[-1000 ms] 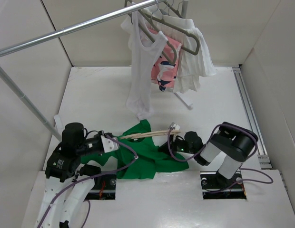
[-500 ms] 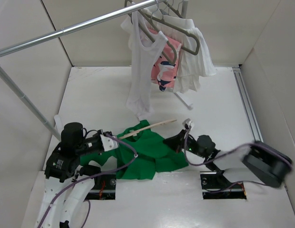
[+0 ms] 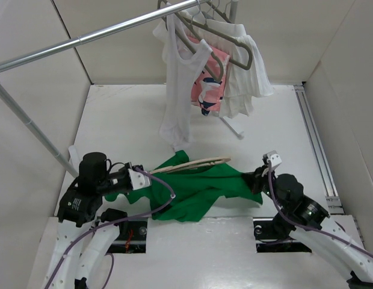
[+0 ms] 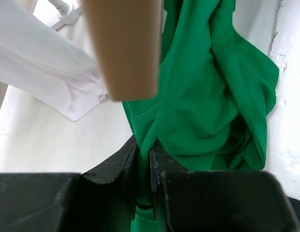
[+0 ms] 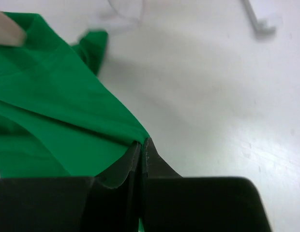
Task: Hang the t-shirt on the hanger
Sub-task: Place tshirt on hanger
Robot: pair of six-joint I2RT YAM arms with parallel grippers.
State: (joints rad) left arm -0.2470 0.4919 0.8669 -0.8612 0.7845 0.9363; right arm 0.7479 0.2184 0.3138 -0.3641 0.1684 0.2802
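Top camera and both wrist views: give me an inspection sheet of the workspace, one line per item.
Surface: white table, no spills seen.
Job's things: green t-shirt stretched between the grippers; beige hanger along its far edge, cannot tell whether it is inside the shirt.
Clutter: white tank top, pink patterned garment and a white garment hang on grey-brown hangers.
Grippers: left gripper shut on the t-shirt; right gripper shut on its edge.
Cables: purple cable loops over the t-shirt by the left arm.
Surroundings: metal rail, white panel walls.
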